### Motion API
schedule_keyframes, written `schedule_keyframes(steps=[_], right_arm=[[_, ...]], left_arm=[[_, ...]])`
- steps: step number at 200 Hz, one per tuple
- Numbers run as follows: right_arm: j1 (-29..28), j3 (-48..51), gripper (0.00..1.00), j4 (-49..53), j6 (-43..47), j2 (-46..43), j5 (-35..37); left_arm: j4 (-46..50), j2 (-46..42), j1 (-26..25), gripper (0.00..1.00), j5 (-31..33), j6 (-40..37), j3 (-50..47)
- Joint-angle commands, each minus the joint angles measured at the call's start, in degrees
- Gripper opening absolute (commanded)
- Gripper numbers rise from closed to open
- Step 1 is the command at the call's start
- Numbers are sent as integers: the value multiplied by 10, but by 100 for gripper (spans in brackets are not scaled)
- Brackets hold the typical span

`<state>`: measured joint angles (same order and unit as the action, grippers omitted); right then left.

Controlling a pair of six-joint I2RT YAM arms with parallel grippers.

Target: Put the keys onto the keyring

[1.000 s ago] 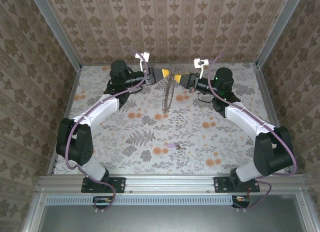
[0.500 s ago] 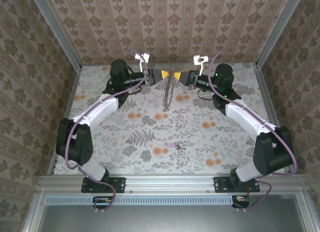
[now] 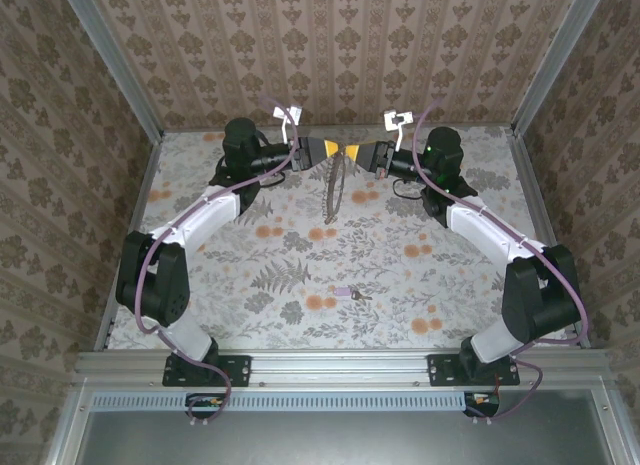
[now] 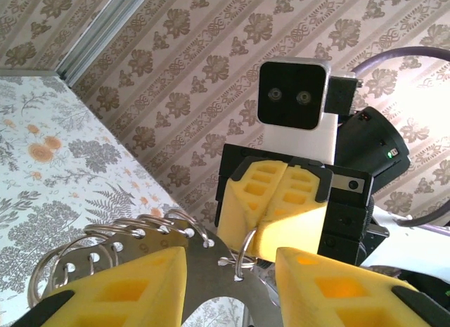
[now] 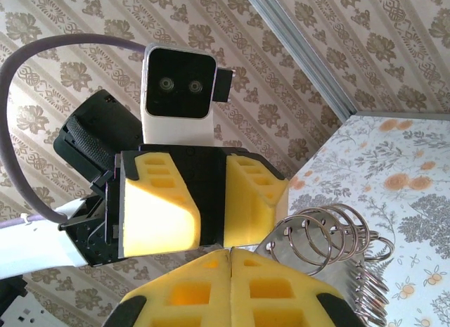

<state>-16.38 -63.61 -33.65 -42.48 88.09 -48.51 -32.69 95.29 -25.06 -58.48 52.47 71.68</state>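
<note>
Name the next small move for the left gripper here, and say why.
Probably close the left gripper on the keyring. Its fingers straddle the ring's metal, and I cannot tell if they pinch it yet. The right gripper is shut on the keyring, and the key lies on the table, so one arm must be freed.

My left fingers [image 3: 328, 150] and right fingers [image 3: 353, 152] meet above the far worktop [image 3: 450, 285]; the keyring [image 3: 334, 190] hangs from them, the key [image 3: 343, 294] lies nearer.
</note>
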Motion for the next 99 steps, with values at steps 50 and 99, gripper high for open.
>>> schedule_keyframes(steps=[50,99], right_arm=[[-2,-21,0,-49,-21,9,-18],[-6,-20,0,-48,-21,6,-21]], left_arm=[[-38,10,-7,39,-21,17,31],[-34,17,-28,39,-22,16,36]])
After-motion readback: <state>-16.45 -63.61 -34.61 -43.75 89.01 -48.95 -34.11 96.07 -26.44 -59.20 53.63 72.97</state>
